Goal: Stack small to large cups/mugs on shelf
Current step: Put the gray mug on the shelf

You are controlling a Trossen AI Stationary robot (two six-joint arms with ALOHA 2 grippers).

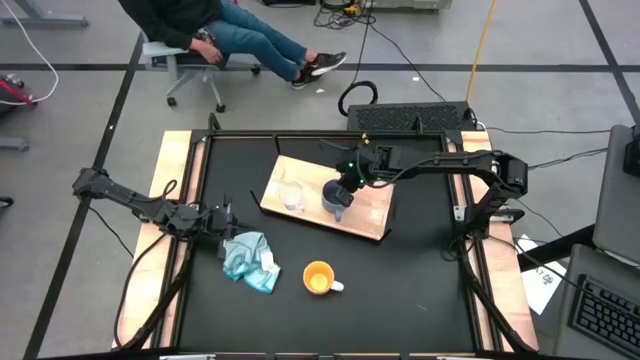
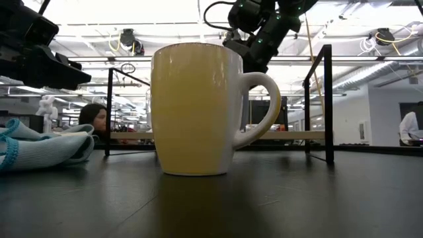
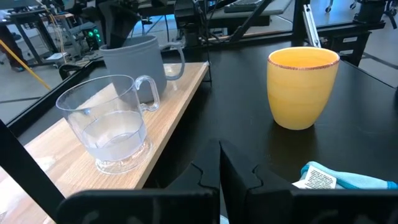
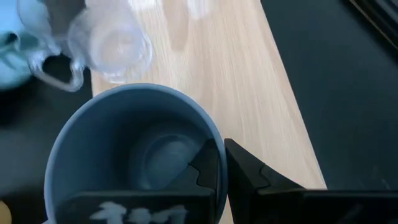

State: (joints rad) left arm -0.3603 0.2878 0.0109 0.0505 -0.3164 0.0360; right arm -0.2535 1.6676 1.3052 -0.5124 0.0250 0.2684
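From above: gripping the grey-blue mug (image 1: 334, 196) by its rim with the right gripper (image 1: 346, 187), on the wooden shelf (image 1: 368, 214) beside the glass cup (image 1: 292, 195); setting down level before releasing. Left gripper (image 1: 222, 217) waiting closed, empty.

Right wrist: standing upright, mouth up; handle probably pointing away from the cup.

Low: orange mug (image 2: 197, 109) waiting upright on the table.

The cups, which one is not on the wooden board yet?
The orange mug: it stands on the black tabletop, while the clear glass cup and grey-blue mug stand on the board.
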